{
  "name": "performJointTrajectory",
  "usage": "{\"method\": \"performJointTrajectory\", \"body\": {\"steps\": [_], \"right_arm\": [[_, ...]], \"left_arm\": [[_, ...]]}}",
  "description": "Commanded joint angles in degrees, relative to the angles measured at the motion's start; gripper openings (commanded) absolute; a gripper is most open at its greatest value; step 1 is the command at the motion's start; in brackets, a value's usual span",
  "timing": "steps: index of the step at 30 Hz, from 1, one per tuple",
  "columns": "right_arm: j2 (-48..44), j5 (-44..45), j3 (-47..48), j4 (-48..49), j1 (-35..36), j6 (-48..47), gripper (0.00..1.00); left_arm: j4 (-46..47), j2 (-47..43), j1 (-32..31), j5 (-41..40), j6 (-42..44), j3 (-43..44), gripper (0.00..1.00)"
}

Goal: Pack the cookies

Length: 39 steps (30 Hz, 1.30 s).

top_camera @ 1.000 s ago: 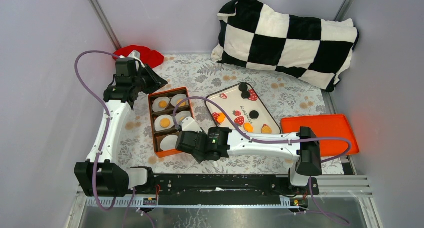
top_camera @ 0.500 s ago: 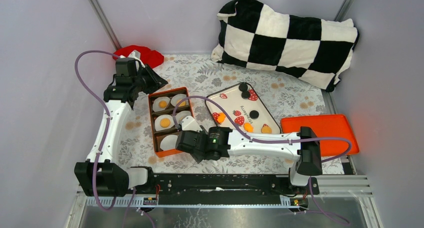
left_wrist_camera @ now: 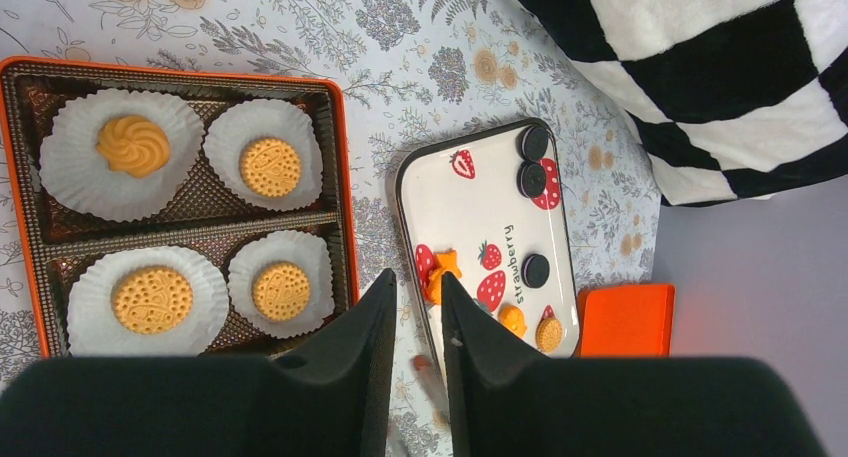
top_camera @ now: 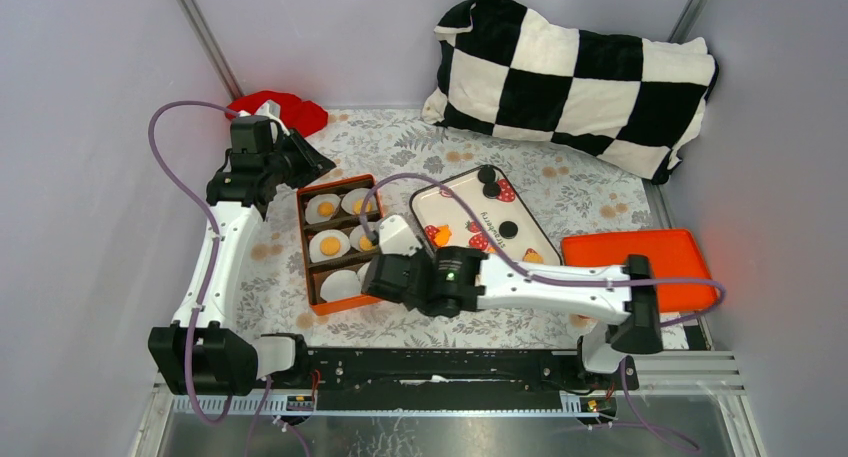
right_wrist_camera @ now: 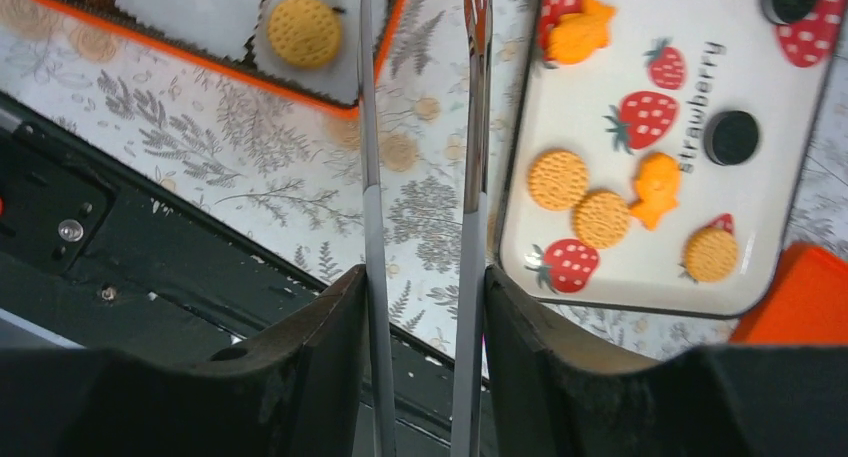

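Note:
An orange box (top_camera: 303, 247) holds white paper cups with golden cookies (top_camera: 330, 245). A white strawberry tray (top_camera: 470, 212) to its right carries black cookies (top_camera: 508, 229) and orange ones (top_camera: 440, 235). My right gripper (top_camera: 380, 275) holds metal tongs (right_wrist_camera: 372, 177), well above the table, between the box's near right corner and the tray. The tongs' tips show at the bottom of the left wrist view. The right wrist view shows a cookie (right_wrist_camera: 304, 30) in a cup and round golden cookies (right_wrist_camera: 557, 179) on the tray (right_wrist_camera: 620, 87). My left gripper (top_camera: 310, 162) hovers behind the box, shut and empty (left_wrist_camera: 415, 282).
A black-and-white checkered pillow (top_camera: 575, 77) lies at the back right. A red cloth (top_camera: 285, 107) lies at the back left. An orange lid (top_camera: 640, 262) lies right of the tray. The black base rail (top_camera: 450, 362) runs along the near edge.
My right gripper with the tongs has moved up and a little back. The left arm has not moved.

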Motion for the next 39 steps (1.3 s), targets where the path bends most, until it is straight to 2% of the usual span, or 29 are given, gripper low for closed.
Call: {"method": "performJointTrajectory", "body": {"steps": [1,7,12,19,39], "right_arm": [[-8.91,10.06,1.77,-6.28,0.27,4.76,0.50],[-14.35,14.20,-3.40,-14.29,-0.17,13.15,0.52],[-18.27,10.44,-9.38,-16.18,-0.33,18.91,0.52],[-20.51,3.10,-16.99,-13.43,-0.24,21.01,0.53],[-18.15,2.16,-26.75,-4.14,-0.71,21.22,0.59]], "left_arm": [[0.96,-0.47,0.14,1.17,0.58,1.49,0.28],[1.58,0.66,-0.05,2.51,-0.12,1.87,0.28],[1.71,1.78,-0.13,2.88,-0.36,2.49,0.28],[1.75,1.78,-1.50,2.73,-0.64,2.06,0.28],[1.68,-0.04,-1.57,2.71,-0.05,-0.51,0.28]]}}
